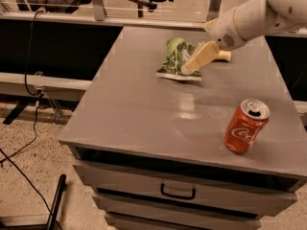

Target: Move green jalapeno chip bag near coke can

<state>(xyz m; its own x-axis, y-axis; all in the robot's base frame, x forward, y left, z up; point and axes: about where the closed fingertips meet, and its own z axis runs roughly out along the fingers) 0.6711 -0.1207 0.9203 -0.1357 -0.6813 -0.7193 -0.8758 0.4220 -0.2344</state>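
The green jalapeno chip bag (173,59) lies crinkled on the far middle of the grey cabinet top (144,114). The red coke can (246,126) stands upright near the front right edge, well apart from the bag. My gripper (188,68) comes in from the upper right on a white arm; its tan fingers hang over the bag's right side, tip at or just above the foil. A yellow sponge (224,55) is mostly hidden behind the gripper.
The cabinet has drawers in front with a dark handle (177,192). A black cable (33,104) runs over the speckled floor at the left. A rail and chair legs stand behind the cabinet.
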